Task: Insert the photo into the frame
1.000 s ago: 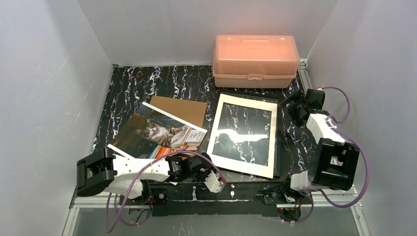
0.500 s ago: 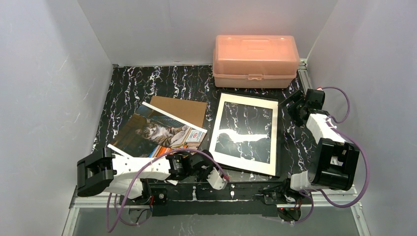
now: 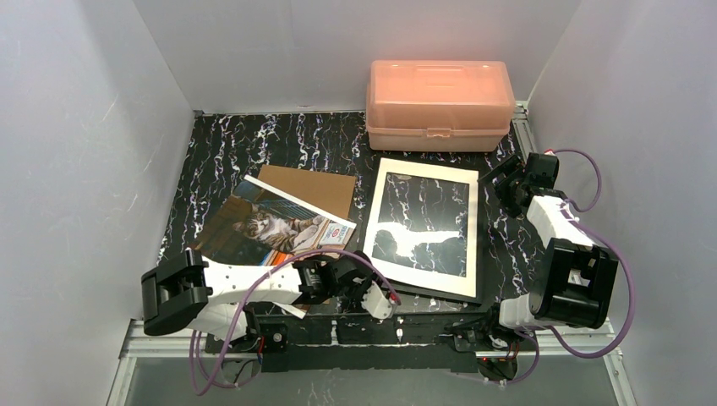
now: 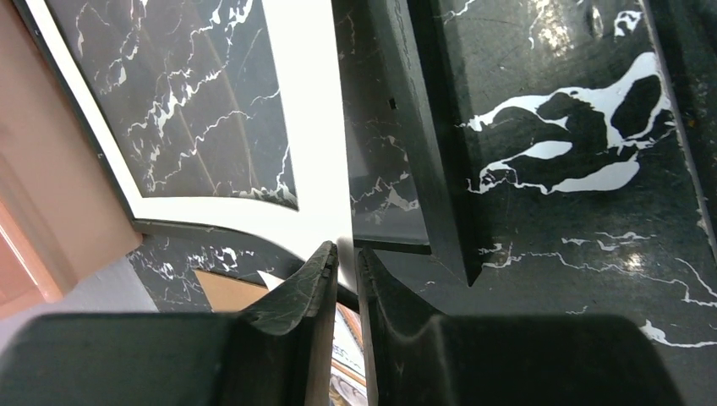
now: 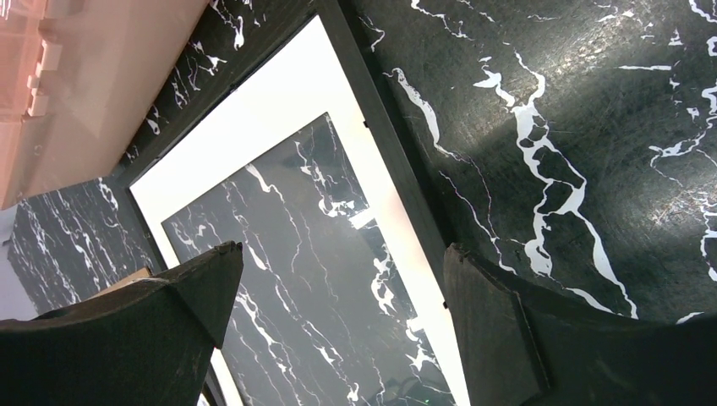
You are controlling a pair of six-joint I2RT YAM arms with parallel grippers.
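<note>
The photo (image 3: 266,230), a cat print, lies face up at the left of the table, apart from both grippers. The thin black frame (image 3: 476,254) lies flat right of centre, a white mat (image 3: 420,282) with a window sitting inside it. My left gripper (image 3: 369,286) is at the mat's near-left corner. In the left wrist view that gripper (image 4: 347,254) is shut on the mat's (image 4: 309,127) white edge, beside the frame's black bar (image 4: 423,169). My right gripper (image 3: 500,179) stands open by the frame's far-right side. Its wide jaws (image 5: 338,288) straddle the frame's edge (image 5: 397,169), holding nothing.
A brown backing board (image 3: 321,188) lies partly under the photo's far edge. A pink plastic box (image 3: 440,103) stands shut at the back, just beyond the frame. White walls close in the table on the left, back and right.
The left gripper has moved right and away from me with the mat's corner. The mat has swung from skewed over the frame to lined up within it. The right arm has not moved.
</note>
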